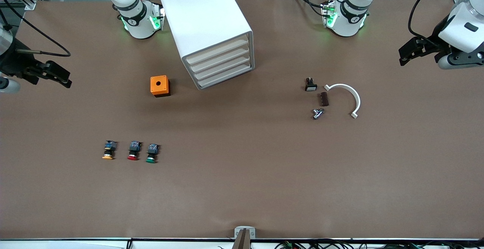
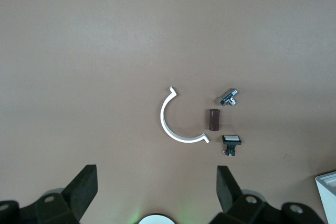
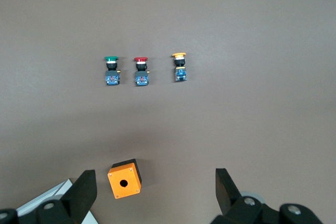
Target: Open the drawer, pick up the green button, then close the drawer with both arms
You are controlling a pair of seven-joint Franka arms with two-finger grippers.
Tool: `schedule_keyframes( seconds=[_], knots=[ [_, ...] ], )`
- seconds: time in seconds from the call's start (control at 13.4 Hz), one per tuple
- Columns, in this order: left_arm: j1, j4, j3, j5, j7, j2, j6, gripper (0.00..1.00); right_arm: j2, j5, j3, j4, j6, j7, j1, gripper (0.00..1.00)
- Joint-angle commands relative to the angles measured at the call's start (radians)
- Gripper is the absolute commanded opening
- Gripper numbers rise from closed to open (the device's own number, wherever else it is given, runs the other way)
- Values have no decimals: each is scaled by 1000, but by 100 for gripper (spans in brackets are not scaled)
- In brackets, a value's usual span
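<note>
Brown paper covers the tabletop (image 1: pixel 242 188). Three push buttons lie in a row; the green-capped button with black-and-blue body (image 1: pixel 151 153) lies nearest the white four-drawer cabinet (image 1: pixel 206 26), whose cream-fronted third drawer (image 1: pixel 224 68) sits closed. Left hand (image 1: pixel 410 52) and right hand (image 1: pixel 56 76) hover at the tabletop's ends, fingers apart.

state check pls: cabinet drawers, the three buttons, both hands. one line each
cabinet: on the table, all four drawers shut
drawer, third from top: shut
green button: lying on its side on the table, in a row with the red button and yellow button
left hand: open, empty, over the table's edge
right hand: open, empty, over the table's edge
</note>
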Motion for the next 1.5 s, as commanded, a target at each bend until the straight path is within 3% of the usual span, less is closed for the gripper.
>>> schedule_keyframes(
  seconds=[0.0,0.15,1.42],
  knots=[
    [10,26,-4,-15,0,12,-18,100,-8,11,23,11,-15,1,4,100],
    [10,26,-4,-15,1,12,-20,100,-8,11,-17,11,-14,1,33,100],
    [11,24,-5,-15,18,14,-27,100,-6,13,6,11,-12,-2,-2,100]
  ],
)
